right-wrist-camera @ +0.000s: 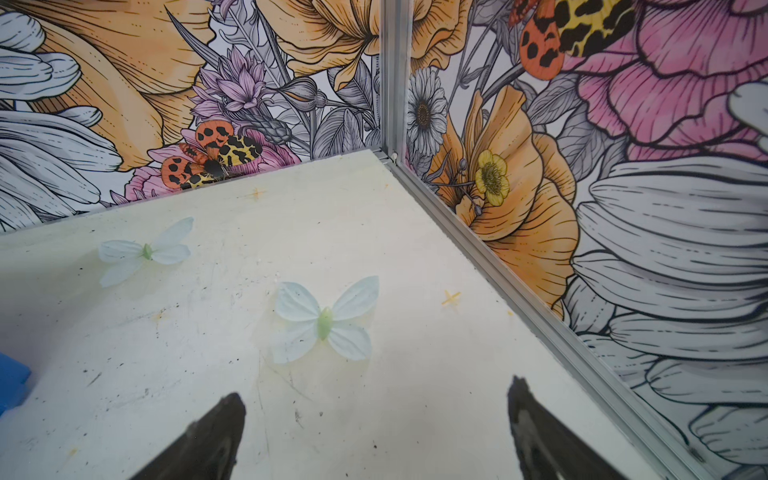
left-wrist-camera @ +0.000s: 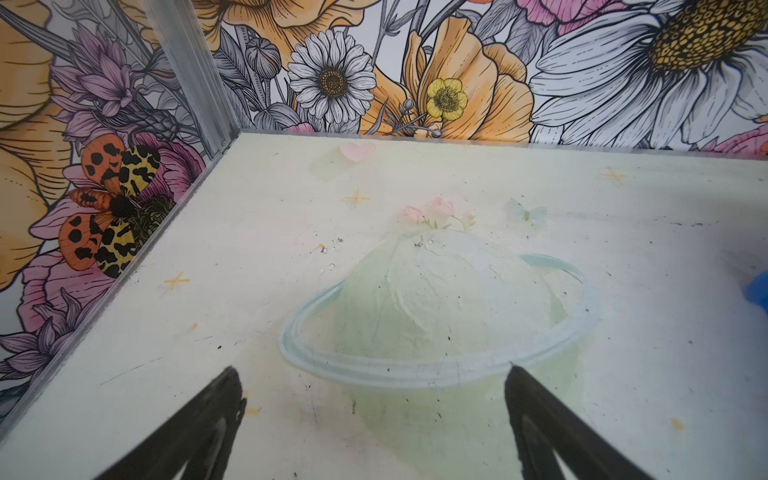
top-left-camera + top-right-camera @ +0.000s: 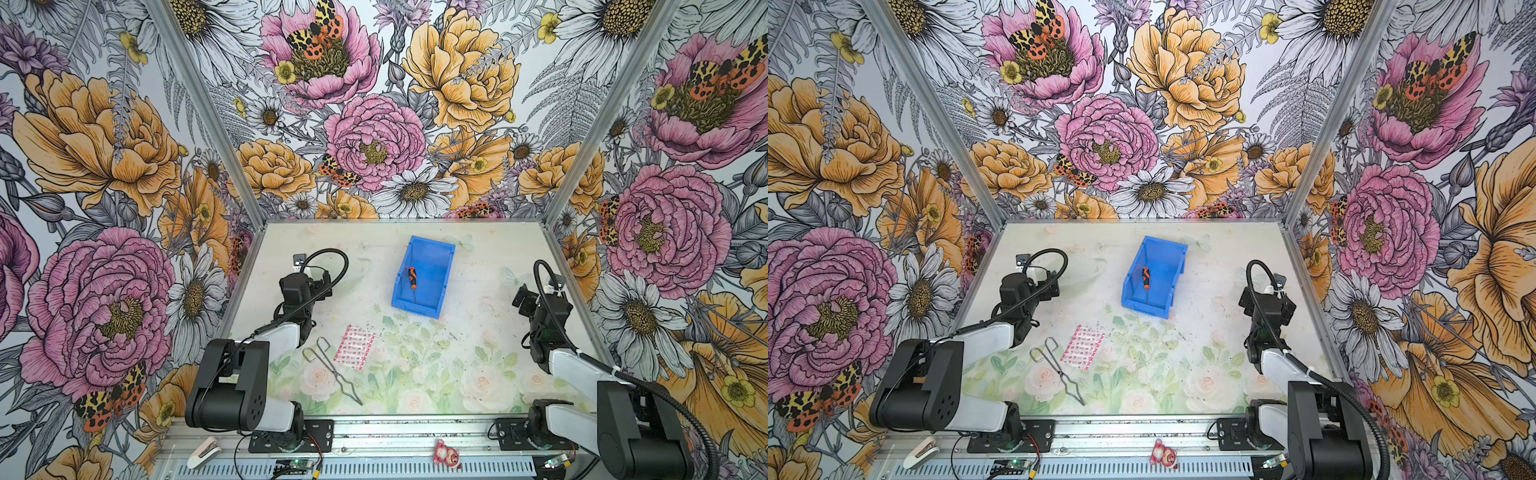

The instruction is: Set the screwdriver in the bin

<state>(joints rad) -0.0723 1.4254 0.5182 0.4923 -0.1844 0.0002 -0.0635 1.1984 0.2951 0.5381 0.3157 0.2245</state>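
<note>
The screwdriver [image 3: 411, 277] lies inside the bin [image 3: 417, 308], so my task looks done; my left pincer [image 2: 372, 374] and right pincer [image 1: 376, 388] gape empty, well apart from it.

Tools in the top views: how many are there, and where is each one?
2. The screwdriver lies inside the blue bin; the wire tongs lie on the table, left of the red-patterned packet.
</note>
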